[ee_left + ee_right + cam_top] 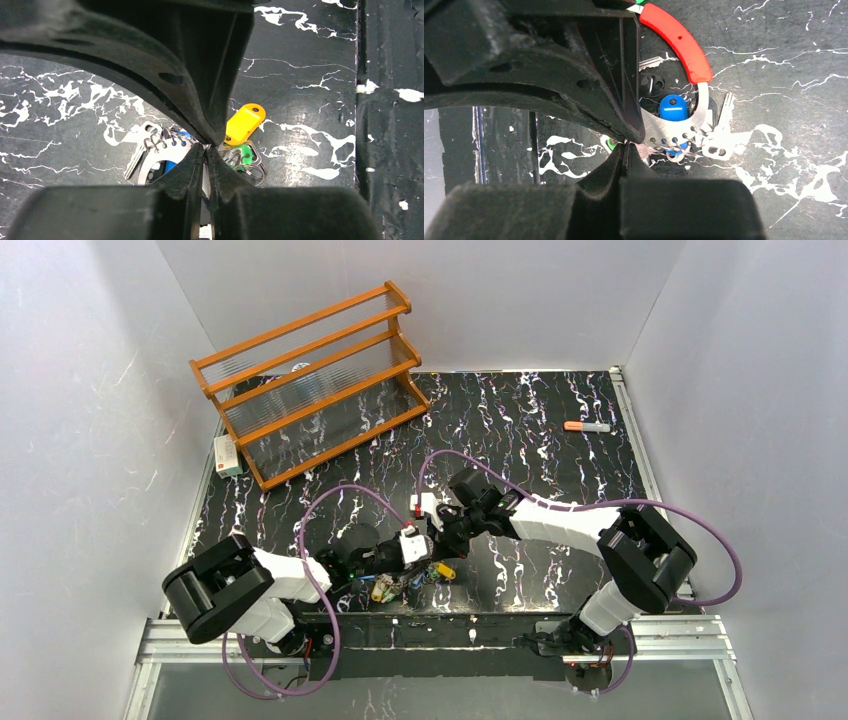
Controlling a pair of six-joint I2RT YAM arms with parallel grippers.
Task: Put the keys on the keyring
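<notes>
Both grippers are down in one small bunch near the front edge of the black white-veined table (300,60). Your left gripper (207,145) has its jaws closed tip to tip right at the bunch; whether something thin is nipped between them, I cannot tell. Just beside the tips lie a yellow-orange plastic tag (243,122) and a green plastic tag (245,152), and a plain silver key (136,159) is near.

Your right gripper (626,144) has its jaws together too, the tips at the edge of the keyring (676,42) — a thin ring with a red plastic arc and a silver band with holes. A blue-headed key (672,107) lies inside its curve.

I judge the step in hand is threading: one arm steadies the ring, the other brings a key. The next move calls for a very small, slow push of the key's hole onto the ring's open end — and that end I cannot see.
</notes>
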